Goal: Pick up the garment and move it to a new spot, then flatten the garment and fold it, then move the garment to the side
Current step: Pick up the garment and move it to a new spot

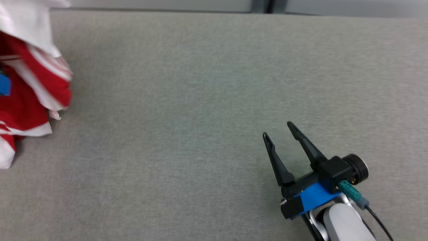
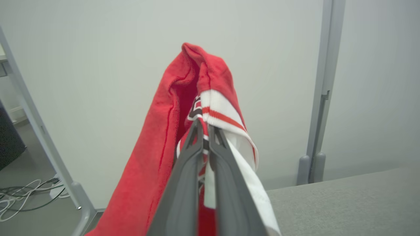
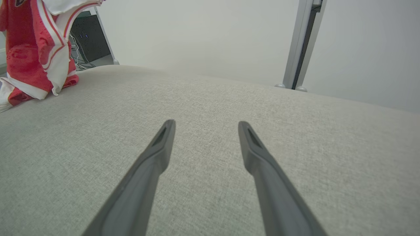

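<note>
The garment [image 1: 30, 83] is red with white stripes and hangs bunched at the far left of the head view, its lower end touching the grey table [image 1: 200, 100]. In the left wrist view my left gripper [image 2: 205, 126] is shut on a fold of the garment [image 2: 183, 108], which drapes over and beside its fingers. The right wrist view shows the garment [image 3: 36, 49] hanging at the upper left. My right gripper [image 1: 277, 129] hovers over the table at the lower right, open with nothing between its fingers [image 3: 164, 137].
A pale wall and a grey vertical post [image 3: 300, 42] stand behind the table's far edge. Cables [image 2: 23, 193] lie on the floor beyond the table's left end, beside a slanted metal leg [image 2: 42, 141].
</note>
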Tool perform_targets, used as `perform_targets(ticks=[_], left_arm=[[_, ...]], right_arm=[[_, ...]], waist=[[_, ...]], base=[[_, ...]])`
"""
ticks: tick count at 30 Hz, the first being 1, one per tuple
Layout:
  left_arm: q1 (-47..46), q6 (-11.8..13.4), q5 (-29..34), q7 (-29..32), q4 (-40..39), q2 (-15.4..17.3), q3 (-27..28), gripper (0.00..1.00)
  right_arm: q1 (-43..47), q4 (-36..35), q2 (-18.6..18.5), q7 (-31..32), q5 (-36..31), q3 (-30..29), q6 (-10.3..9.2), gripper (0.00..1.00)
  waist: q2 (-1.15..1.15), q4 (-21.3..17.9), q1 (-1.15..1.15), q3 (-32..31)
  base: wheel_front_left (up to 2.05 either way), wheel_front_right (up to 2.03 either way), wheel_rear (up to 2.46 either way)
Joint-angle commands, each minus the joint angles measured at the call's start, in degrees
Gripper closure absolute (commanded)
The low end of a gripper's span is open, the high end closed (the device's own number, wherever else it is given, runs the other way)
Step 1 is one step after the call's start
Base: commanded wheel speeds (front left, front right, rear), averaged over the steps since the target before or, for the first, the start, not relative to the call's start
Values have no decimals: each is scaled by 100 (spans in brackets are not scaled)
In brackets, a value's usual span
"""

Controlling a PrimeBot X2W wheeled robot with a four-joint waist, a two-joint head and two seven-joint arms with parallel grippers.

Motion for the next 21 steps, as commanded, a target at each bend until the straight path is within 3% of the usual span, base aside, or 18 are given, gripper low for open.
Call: perform_targets(ticks=[1, 12, 21], left_arm=[[102, 8, 56, -24, -96, -56, 27, 100], [526, 8, 340, -21, -1192, -774, -555, 100], [1187, 9, 337, -21, -1304, -1680, -1119, 100]], right_arm=[[114, -28, -28, -4, 40, -1, -1, 0], [659, -239, -26, -4, 354, 1, -1, 0], [838, -333, -25, -4, 407, 126, -1, 0]], waist=[[-1, -311, 0, -308], [-1, -1380, 0, -869], [-1, -2172, 0, -967]], base=[[0, 0, 0], [0, 0, 0], [0, 0, 0]])
